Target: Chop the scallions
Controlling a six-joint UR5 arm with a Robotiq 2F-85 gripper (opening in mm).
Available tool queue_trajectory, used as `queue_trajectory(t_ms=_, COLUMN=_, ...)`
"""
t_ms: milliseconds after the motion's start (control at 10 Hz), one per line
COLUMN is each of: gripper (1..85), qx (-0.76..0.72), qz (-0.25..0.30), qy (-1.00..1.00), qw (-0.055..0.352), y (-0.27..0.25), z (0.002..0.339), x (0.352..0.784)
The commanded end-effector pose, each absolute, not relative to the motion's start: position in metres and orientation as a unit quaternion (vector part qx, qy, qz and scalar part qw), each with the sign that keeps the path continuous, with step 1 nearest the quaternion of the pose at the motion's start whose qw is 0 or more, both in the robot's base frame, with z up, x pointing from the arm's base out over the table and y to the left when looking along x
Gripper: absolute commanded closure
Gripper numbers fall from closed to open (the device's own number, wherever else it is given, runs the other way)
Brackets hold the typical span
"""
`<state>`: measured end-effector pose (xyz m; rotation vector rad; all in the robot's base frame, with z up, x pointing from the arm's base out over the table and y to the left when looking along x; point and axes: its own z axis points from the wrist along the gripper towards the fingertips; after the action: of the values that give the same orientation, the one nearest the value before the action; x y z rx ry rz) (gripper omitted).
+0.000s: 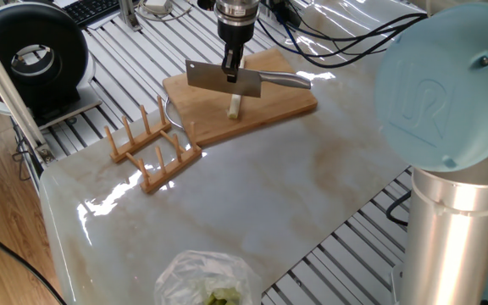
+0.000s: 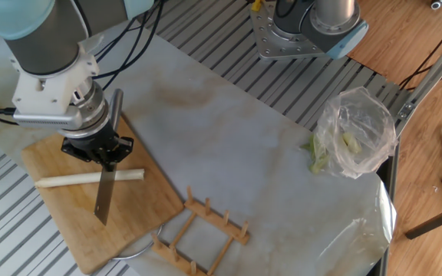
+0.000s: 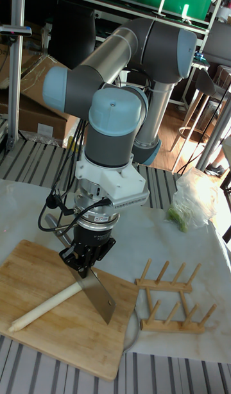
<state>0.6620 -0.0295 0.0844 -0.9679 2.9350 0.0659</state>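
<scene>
gripper (image 2: 105, 156) comes first for us: it points down over the board (image 2: 52, 222), its fingers clamped on the spine of a cleaver (image 2: 103, 194), so it is gripping the cleaver. in one fixed view we see the gripper (image 1: 231, 71) pinching the top edge of the cleaver (image 1: 224, 79), the blade broadside to us, the steel handle reaching off to the right over the board (image 1: 286, 106). in the tall view the gripper (image 3: 81, 263) carries the cleaver (image 3: 99, 295) with the blade hanging down, edge lowest.

we find the scallion (image 2: 89, 179) lying flat on the board as one whole pale stalk. the blade crosses over it near one end; we cannot tell whether the edge touches it. in the tall view the scallion (image 3: 45, 307) runs from under the blade out to the left on the board (image 3: 38, 272). in one fixed view only a short bit of scallion (image 1: 235, 105) shows below the blade.

just beside the board we see a wooden rack (image 2: 202, 235) with upright pegs, on the marble table (image 2: 244, 146). a thin metal ring (image 2: 133, 251) peeks out between board and rack. well apart, near the table's edge, a clear bag (image 2: 355, 132) holds green bits.
</scene>
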Motion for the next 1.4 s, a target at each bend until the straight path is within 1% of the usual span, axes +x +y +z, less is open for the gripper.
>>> queue_trajectory(t_ms=0, gripper=84.3, qx=-0.312, qz=0.026, qy=0.949, qw=0.030, y=-0.0302, z=0.0825, x=0.6629)
queue_trajectory(t_ms=1300, gripper=84.3, qx=-0.311, qz=0.032, qy=0.949, qw=0.037, y=-0.0311, z=0.0740, x=0.6627)
